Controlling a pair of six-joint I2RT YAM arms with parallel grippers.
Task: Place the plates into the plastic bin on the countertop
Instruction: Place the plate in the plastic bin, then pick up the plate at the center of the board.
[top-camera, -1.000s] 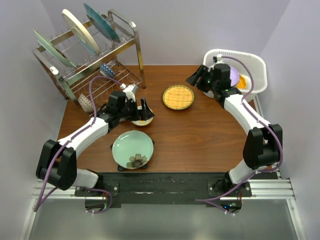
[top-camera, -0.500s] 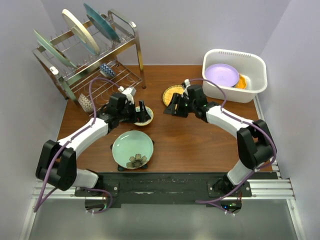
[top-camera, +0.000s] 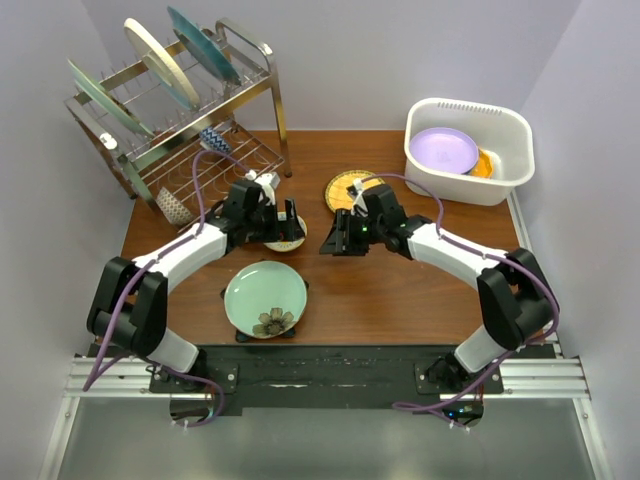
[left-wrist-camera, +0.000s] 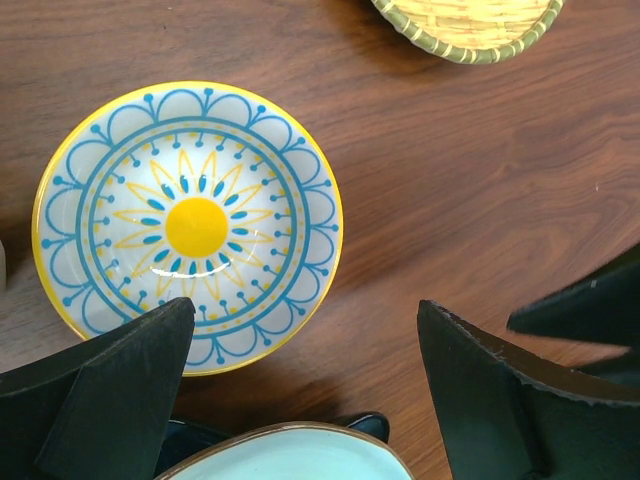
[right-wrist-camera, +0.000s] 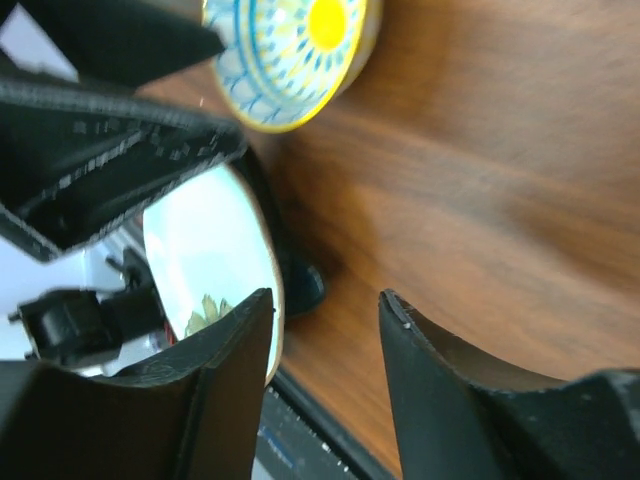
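**A:** What has moved?

**B:** The right gripper (top-camera: 333, 240) has left the plastic bin (top-camera: 505, 120). It is now hovering low over the middle of the countertop (top-camera: 400, 290), past the yellow-brown plate (top-camera: 347, 187). The left gripper (top-camera: 282, 222) has barely shifted.

**A:** Materials and shapes?

**B:**
- Bin: white plastic, a rounded rectangle with a slotted rim, sitting at the far right corner.
- Countertop: reddish wood grain.
- Rack (top-camera: 160, 140): metal wire, two tiers.
- Yellow-brown plate: round, lattice-patterned, with a dark rim.
- Mint plate (top-camera: 265, 298): glossy and round with a flower motif, resting on a dark star-pointed plate (right-wrist-camera: 303, 285).
- Small bowl (left-wrist-camera: 190, 225): glazed white, with a yellow centre and blue line-work.

**A:** Counts?

**B:**
- Two plates are lying in the bin, the lavender plate (top-camera: 443, 150) and the orange plate (top-camera: 485, 163).
- Three are standing upright in the rack's upper tier.
- Three are sitting on the countertop.
- There is one bowl.

**A:** Grippers?

**B:** Both are standing with jaws apart, gripping nothing.
- Left: jaws wide, with the bowl lying just ahead of its fingers.
- Right: jaws narrower, over bare wood. The mint plate is near it, the yellow-brown plate is just behind it, and the bin is well apart at the far right.
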